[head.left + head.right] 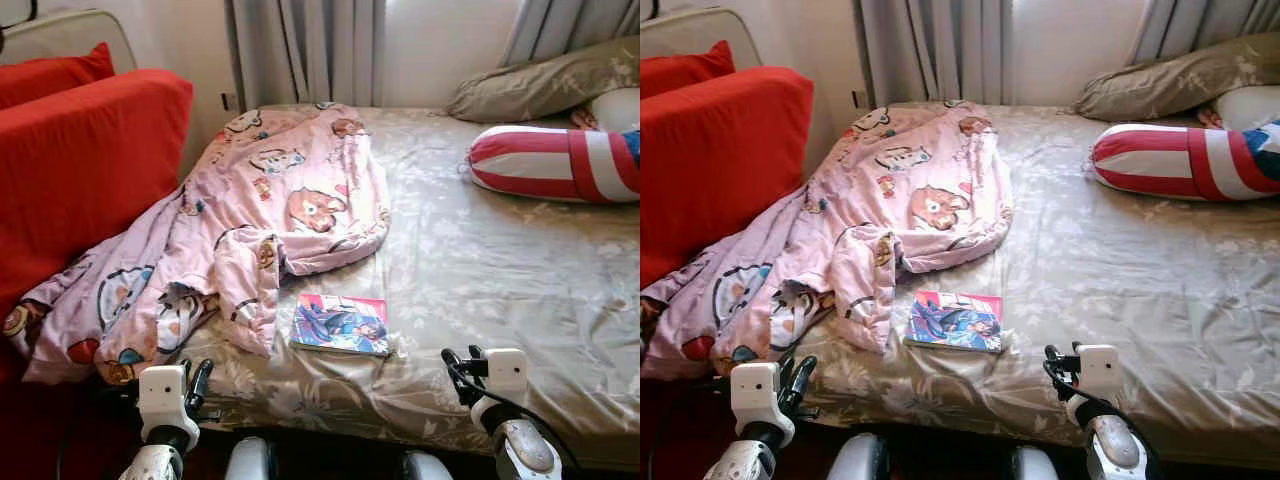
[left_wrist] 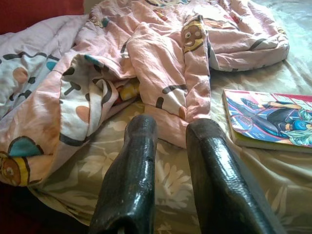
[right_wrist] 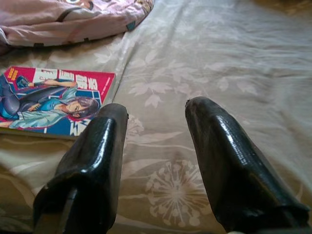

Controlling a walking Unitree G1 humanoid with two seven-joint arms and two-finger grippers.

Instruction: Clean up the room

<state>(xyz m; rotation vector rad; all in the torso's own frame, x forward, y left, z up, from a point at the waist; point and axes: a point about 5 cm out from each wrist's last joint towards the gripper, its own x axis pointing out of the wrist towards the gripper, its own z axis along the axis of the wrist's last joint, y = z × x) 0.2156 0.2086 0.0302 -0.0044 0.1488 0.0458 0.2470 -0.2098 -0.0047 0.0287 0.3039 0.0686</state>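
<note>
A crumpled pink cartoon-print blanket (image 1: 260, 220) sprawls over the left half of the bed and hangs onto the red sofa. A comic book (image 1: 341, 324) with a blue and red cover lies flat on the sheet near the bed's front edge, just right of the blanket's hem. My left gripper (image 1: 196, 384) is low at the front edge below the blanket, open and holding nothing; its fingers (image 2: 131, 165) point at the blanket (image 2: 146, 63). My right gripper (image 1: 460, 364) is open at the front edge, right of the book (image 3: 53, 100), over bare sheet.
The bed (image 1: 500, 280) has an olive floral sheet. A red, white and blue striped cushion (image 1: 560, 163) and an olive pillow (image 1: 545, 85) lie at the back right. A red sofa (image 1: 80, 160) stands against the bed's left side. Grey curtains (image 1: 305, 50) hang behind.
</note>
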